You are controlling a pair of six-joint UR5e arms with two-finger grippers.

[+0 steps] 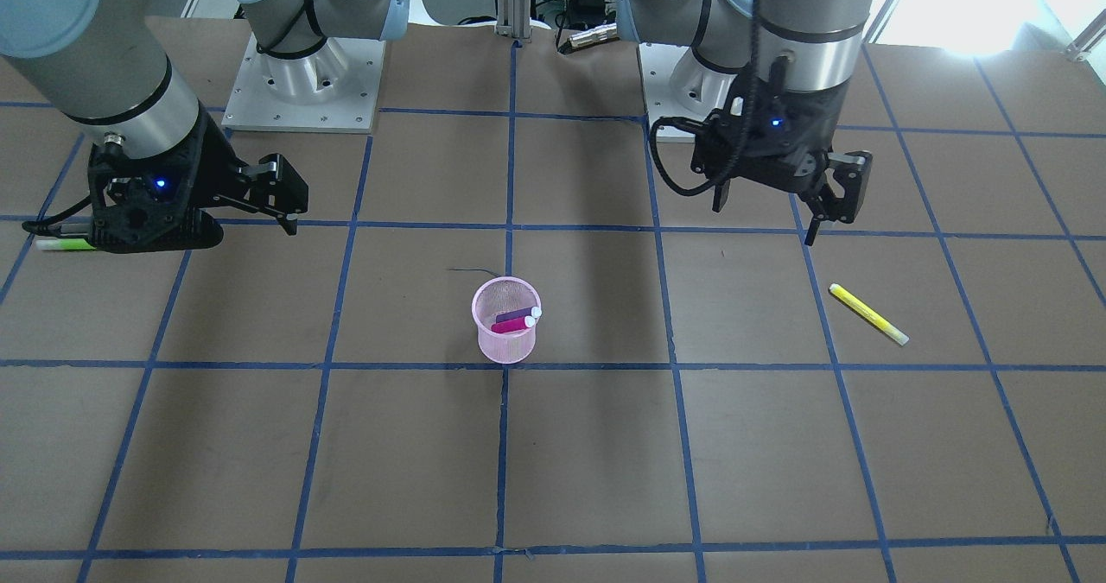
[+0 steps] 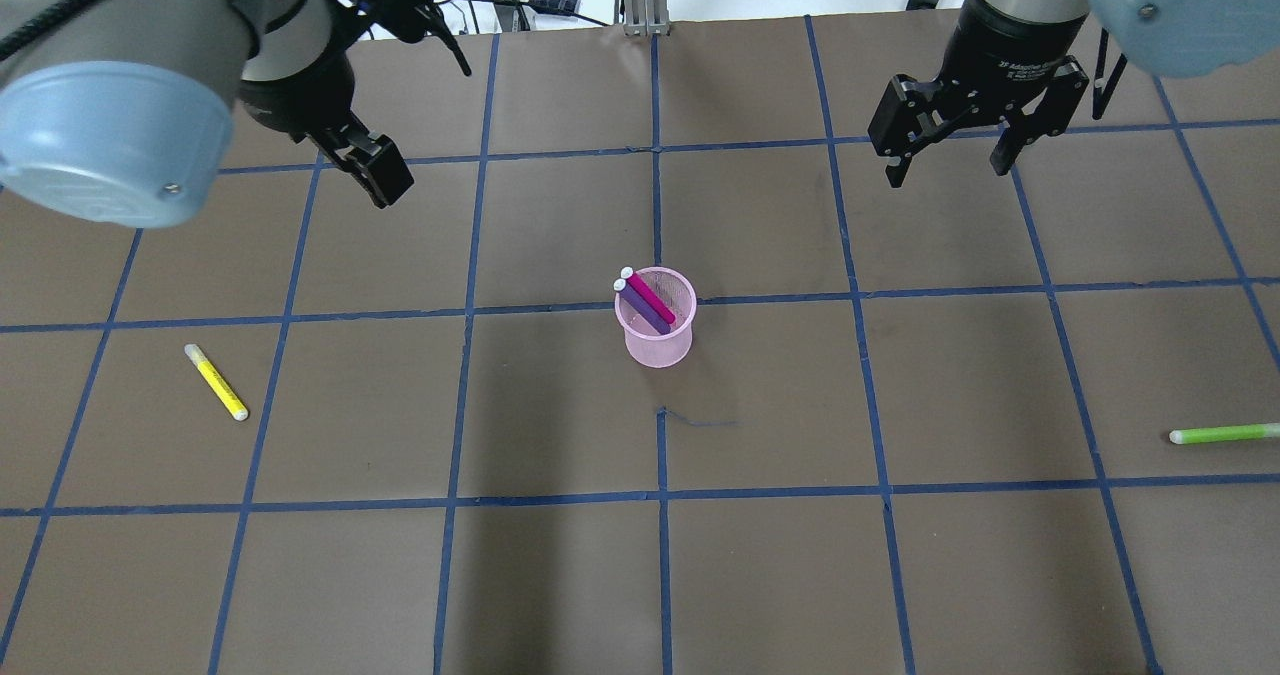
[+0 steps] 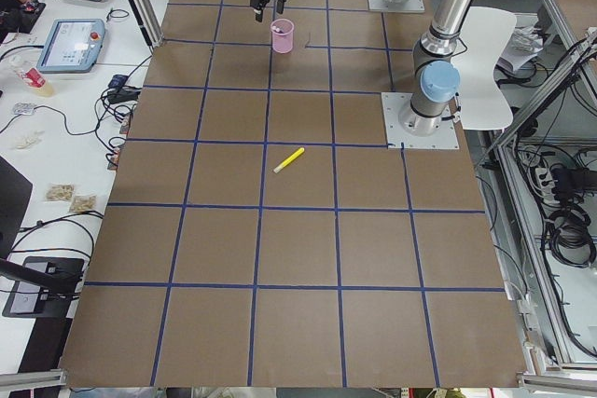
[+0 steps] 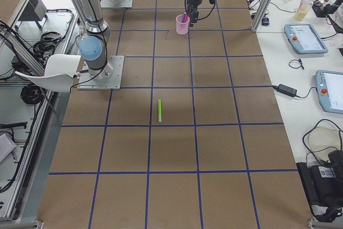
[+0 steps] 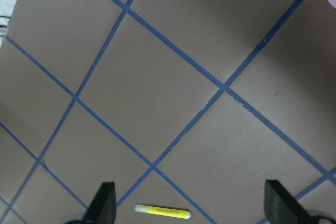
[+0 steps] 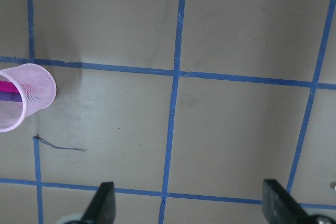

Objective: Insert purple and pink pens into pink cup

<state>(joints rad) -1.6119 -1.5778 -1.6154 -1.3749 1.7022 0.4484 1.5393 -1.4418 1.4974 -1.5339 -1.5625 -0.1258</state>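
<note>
- Purple pen (image 2: 640,309) and pink pen (image 2: 656,300) lean inside the pink cup (image 2: 658,343), mid-table;
- I read left gripper (image 1: 831,213) and right gripper (image 2: 948,170) as spread wide, empty;
- pens look light, stiff, slick; I'd pinch mid-barrel.

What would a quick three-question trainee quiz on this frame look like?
1. True or false: the purple pen and the pink pen are both inside the pink mesh cup.
2. Which colour of highlighter lies on the table on the left arm's side? A yellow, B green, C orange.
3. In one phrase, what state are the left gripper and the right gripper in?

Key:
1. True.
2. A. The yellow highlighter is on that side. The green highlighter is on the right arm's side.
3. Both are open and empty, away from the cup.
</note>
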